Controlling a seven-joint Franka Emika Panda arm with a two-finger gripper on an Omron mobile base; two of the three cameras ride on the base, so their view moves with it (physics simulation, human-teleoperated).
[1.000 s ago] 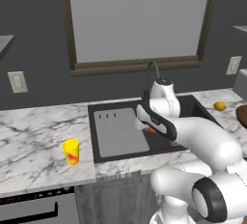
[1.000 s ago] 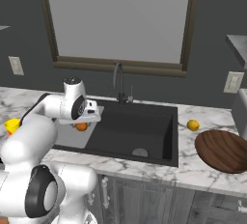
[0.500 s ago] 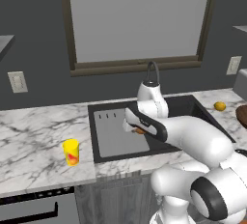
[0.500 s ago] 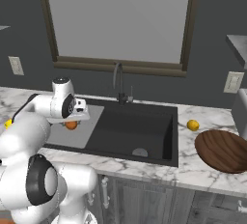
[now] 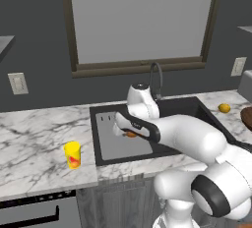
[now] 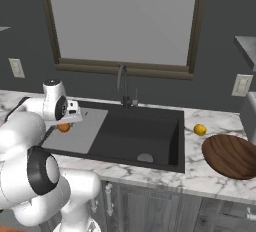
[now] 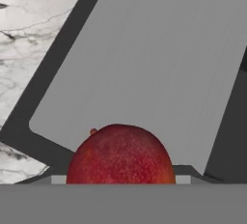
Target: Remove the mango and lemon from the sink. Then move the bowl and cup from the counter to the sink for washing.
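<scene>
Carrying mango (image 7: pixel 120 154) clamped in gripper (image 5: pixel 129 132) over sink (image 5: pixel 114 146) drainboard; next, set it on counter (image 5: pixel 34 138) leftward and release.

Two base cameras and a hand camera are all looking at the sink area.

The left base view is looking forward and down from behind the arm, with the black recessed sink (image 5: pixel 197 109) right of centre; the right base view is facing the same black basin (image 6: pixel 145 136) and white grey-veined marble counter (image 6: pixel 215 171) from the other side. The hand view is looking closely down past the jaws, the small orange-red egg-shaped mango (image 7: pixel 120 155) held between them over the grey ribbed drainboard panel (image 7: pixel 159 68).
</scene>
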